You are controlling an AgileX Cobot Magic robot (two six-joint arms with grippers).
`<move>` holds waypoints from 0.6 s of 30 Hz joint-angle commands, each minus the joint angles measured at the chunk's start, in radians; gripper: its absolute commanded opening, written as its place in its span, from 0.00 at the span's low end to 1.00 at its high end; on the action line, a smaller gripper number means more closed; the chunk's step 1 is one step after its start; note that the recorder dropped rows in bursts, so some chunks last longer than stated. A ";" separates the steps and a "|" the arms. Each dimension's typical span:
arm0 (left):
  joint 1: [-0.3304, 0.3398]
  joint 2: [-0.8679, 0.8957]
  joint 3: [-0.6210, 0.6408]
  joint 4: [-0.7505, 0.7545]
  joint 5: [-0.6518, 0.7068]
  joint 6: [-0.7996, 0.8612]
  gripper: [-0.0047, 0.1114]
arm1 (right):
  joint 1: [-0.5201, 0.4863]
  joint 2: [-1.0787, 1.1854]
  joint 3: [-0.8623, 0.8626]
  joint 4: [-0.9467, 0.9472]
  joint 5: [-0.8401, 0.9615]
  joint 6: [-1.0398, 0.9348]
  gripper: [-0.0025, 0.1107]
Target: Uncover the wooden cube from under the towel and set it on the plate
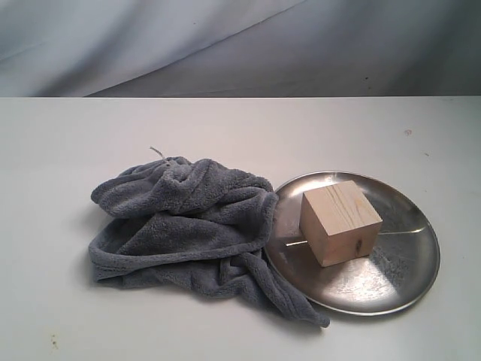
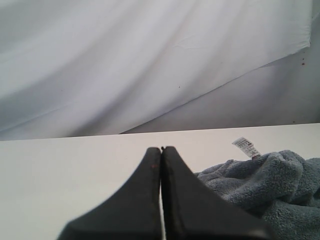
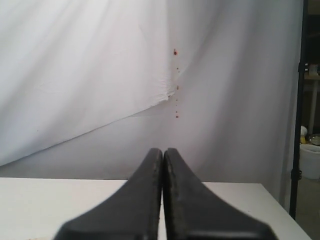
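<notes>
The pale wooden cube stands uncovered on the shiny silver plate at the right of the exterior view. Left of it lies the crumpled grey-blue towel, one corner draped over the plate's near rim. No arm shows in the exterior view. In the left wrist view my left gripper is shut with nothing between its black fingers, and the towel with its white label lies beside it. My right gripper is shut and empty too, above bare table; cube and plate are out of that view.
The white table runs back to a draped white cloth backdrop. In the right wrist view the table's edge is near, with a dark stand and a white bucket beyond.
</notes>
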 commanded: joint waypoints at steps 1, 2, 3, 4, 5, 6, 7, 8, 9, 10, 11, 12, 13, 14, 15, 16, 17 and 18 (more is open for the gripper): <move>0.002 -0.004 0.004 -0.002 -0.011 -0.002 0.04 | -0.009 -0.003 0.005 0.020 0.034 -0.017 0.02; 0.002 -0.004 0.004 -0.002 -0.011 -0.002 0.04 | -0.009 -0.003 0.005 0.020 0.043 -0.017 0.02; 0.002 -0.004 0.004 -0.002 -0.011 -0.002 0.04 | -0.009 -0.003 0.005 0.020 0.054 -0.017 0.02; 0.002 -0.004 0.004 -0.002 -0.011 -0.002 0.04 | -0.009 -0.003 0.005 0.020 0.068 -0.017 0.02; 0.002 -0.004 0.004 -0.002 -0.011 -0.002 0.04 | -0.009 -0.003 0.005 0.018 0.080 -0.017 0.02; 0.002 -0.004 0.004 -0.002 -0.011 -0.002 0.04 | -0.009 -0.003 0.005 0.011 0.092 -0.017 0.02; 0.002 -0.004 0.004 -0.002 -0.011 -0.002 0.04 | -0.009 -0.003 0.005 -0.001 0.110 -0.017 0.02; 0.002 -0.004 0.004 -0.002 -0.011 -0.002 0.04 | -0.009 -0.003 0.005 -0.015 0.128 -0.017 0.02; 0.002 -0.004 0.004 -0.002 -0.011 -0.002 0.04 | -0.009 -0.003 0.005 -0.015 0.155 -0.017 0.02; 0.002 -0.004 0.004 -0.002 -0.011 -0.002 0.04 | -0.009 -0.003 0.005 -0.021 0.169 -0.017 0.02; 0.002 -0.004 0.004 -0.002 -0.011 -0.002 0.04 | -0.009 -0.003 0.005 -0.021 0.177 -0.017 0.02; 0.002 -0.004 0.004 -0.002 -0.011 -0.002 0.04 | -0.009 -0.003 0.005 -0.021 0.177 -0.017 0.02; 0.002 -0.004 0.004 -0.002 -0.011 -0.002 0.04 | -0.009 -0.003 0.005 -0.021 0.175 -0.017 0.02; 0.002 -0.004 0.004 -0.002 -0.011 -0.002 0.04 | -0.009 -0.003 0.005 -0.021 0.175 -0.017 0.02; 0.002 -0.004 0.004 -0.002 -0.011 -0.002 0.04 | -0.009 -0.003 0.005 -0.025 0.175 -0.017 0.02; 0.002 -0.004 0.004 -0.002 -0.011 -0.002 0.04 | -0.009 -0.003 0.005 -0.026 0.175 -0.017 0.02; 0.002 -0.004 0.004 -0.002 -0.011 -0.002 0.04 | -0.009 -0.003 0.005 -0.031 0.175 -0.017 0.02; 0.002 -0.004 0.004 -0.002 -0.011 -0.002 0.04 | -0.009 -0.003 0.005 -0.042 0.175 -0.017 0.02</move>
